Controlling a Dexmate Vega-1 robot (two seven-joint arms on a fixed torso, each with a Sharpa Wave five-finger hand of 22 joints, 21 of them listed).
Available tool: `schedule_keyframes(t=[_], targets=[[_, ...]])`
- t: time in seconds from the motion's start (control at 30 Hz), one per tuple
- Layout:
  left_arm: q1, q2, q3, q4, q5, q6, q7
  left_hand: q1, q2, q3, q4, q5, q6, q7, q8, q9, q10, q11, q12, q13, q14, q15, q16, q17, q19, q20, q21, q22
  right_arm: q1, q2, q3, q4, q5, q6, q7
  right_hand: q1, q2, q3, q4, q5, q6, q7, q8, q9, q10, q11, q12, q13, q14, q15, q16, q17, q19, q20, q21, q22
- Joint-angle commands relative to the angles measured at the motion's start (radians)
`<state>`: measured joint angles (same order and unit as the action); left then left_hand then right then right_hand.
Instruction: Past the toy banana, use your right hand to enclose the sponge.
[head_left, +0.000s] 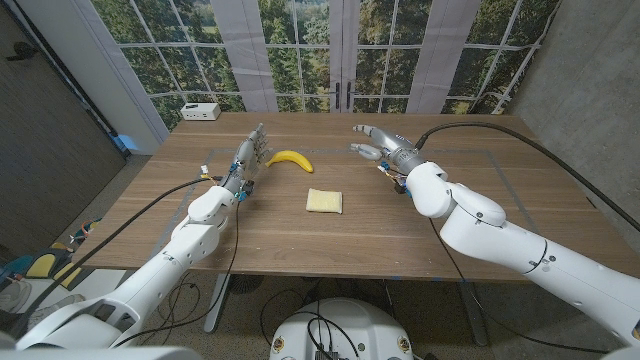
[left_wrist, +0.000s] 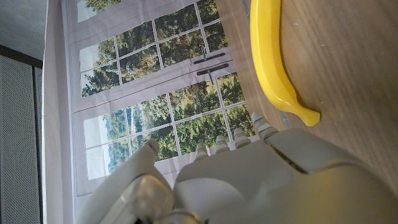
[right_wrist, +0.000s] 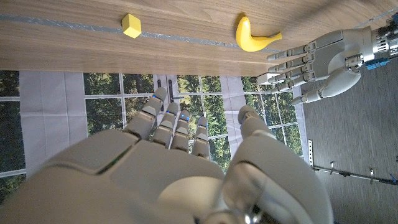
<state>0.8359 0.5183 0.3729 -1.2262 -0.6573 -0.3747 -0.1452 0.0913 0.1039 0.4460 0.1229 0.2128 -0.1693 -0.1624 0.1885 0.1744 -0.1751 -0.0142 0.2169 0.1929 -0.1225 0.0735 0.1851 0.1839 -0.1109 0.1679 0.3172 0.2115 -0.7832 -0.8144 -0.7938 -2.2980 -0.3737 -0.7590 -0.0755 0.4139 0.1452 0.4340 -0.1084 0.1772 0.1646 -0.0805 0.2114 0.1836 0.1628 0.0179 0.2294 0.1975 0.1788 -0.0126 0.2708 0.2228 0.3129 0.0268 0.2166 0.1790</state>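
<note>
The right hand (head_left: 378, 143) hovers, fingers apart, beyond the pale yellow square sponge (head_left: 324, 201); the left hand (head_left: 250, 153), fingers seemingly spread, stands beside the curved yellow toy banana (head_left: 290, 160) on the wooden surface (head_left: 300, 235).

Both arms reach forward, the left robot hand (head_left: 250, 155) and right robot hand (head_left: 378, 143) with fingers spread, holding nothing.

From the head camera we look steeply down over both arms across the desk (head_left: 300, 240) toward the windows (head_left: 300, 40). Our left wrist camera sits close behind the left hand (left_wrist: 261, 180), turned sideways, with the toy banana (left_wrist: 270, 56) very near. Our right wrist camera looks upside down over the right hand (right_wrist: 168, 180), sharing banana and windows with the head view.
</note>
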Motion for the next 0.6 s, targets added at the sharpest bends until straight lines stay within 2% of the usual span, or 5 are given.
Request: schedule_keyframes(t=[0.03,0.2,0.33,0.43,0.6], targets=[[-0.004,-0.003,-0.002,0.015,-0.006,-0.011,-0.018,-0.009,0.003,0.001,0.002,-0.004,0.000,0.006,0.000,0.004,-0.026,0.004,-0.001,0.004,-0.005,0.004,0.004,0.003,0.000,0.008,-0.003,0.003,0.042,0.033,-0.109,-0.037,-0.171,-0.122,0.082,-0.002,-0.021,-0.009,-0.005,-0.002,0.013,0.002,0.002,0.005,0.012,-0.004,0.000,0.005,0.005,-0.008,0.003,0.001,0.010,0.007,0.007,0.003],[-0.003,-0.003,-0.002,0.019,-0.009,-0.011,-0.023,-0.009,0.003,0.001,0.002,-0.004,0.000,0.006,0.000,0.004,-0.027,0.004,-0.002,0.004,-0.005,0.004,0.004,0.003,0.000,0.008,-0.003,0.004,0.061,0.053,-0.162,-0.043,-0.258,-0.178,0.121,-0.009,-0.035,-0.020,-0.005,-0.003,0.017,0.001,0.002,0.005,0.019,-0.007,0.001,0.005,0.009,-0.009,0.003,0.001,0.015,0.011,0.008,0.003],[-0.005,-0.005,-0.003,0.028,-0.013,-0.017,-0.031,-0.010,0.002,0.001,0.002,-0.004,0.000,0.005,0.000,0.004,-0.026,0.004,-0.001,0.004,-0.006,0.003,0.004,0.003,0.000,0.007,-0.003,0.004,0.065,0.081,-0.199,-0.045,-0.328,-0.231,0.139,-0.023,-0.064,-0.044,-0.008,-0.001,0.046,0.001,0.008,0.005,0.039,-0.011,0.003,0.005,0.028,-0.016,0.007,-0.002,0.038,0.015,0.014,0.003],[-0.005,-0.007,-0.004,0.032,-0.013,-0.021,-0.031,-0.011,0.002,0.000,0.002,-0.004,0.000,0.004,0.000,0.004,-0.027,0.004,-0.002,0.004,-0.006,0.003,0.004,0.003,0.000,0.007,-0.003,0.004,0.077,0.103,-0.235,-0.039,-0.389,-0.276,0.161,-0.031,-0.091,-0.061,-0.013,0.001,0.051,-0.001,0.005,0.005,0.051,-0.014,0.004,0.005,0.041,-0.016,0.008,-0.004,0.057,0.028,0.020,0.004],[-0.004,-0.008,-0.006,0.037,-0.016,-0.026,-0.035,-0.011,0.002,0.000,0.002,-0.004,0.000,0.003,-0.001,0.004,-0.027,0.004,-0.002,0.004,-0.006,0.003,0.004,0.003,-0.001,0.008,-0.003,0.004,0.096,0.140,-0.278,-0.025,-0.464,-0.340,0.206,-0.038,-0.112,-0.075,-0.016,0.003,0.060,-0.005,0.005,0.005,0.060,-0.025,0.005,0.005,0.049,-0.017,0.009,-0.006,0.063,0.039,0.020,0.004]])
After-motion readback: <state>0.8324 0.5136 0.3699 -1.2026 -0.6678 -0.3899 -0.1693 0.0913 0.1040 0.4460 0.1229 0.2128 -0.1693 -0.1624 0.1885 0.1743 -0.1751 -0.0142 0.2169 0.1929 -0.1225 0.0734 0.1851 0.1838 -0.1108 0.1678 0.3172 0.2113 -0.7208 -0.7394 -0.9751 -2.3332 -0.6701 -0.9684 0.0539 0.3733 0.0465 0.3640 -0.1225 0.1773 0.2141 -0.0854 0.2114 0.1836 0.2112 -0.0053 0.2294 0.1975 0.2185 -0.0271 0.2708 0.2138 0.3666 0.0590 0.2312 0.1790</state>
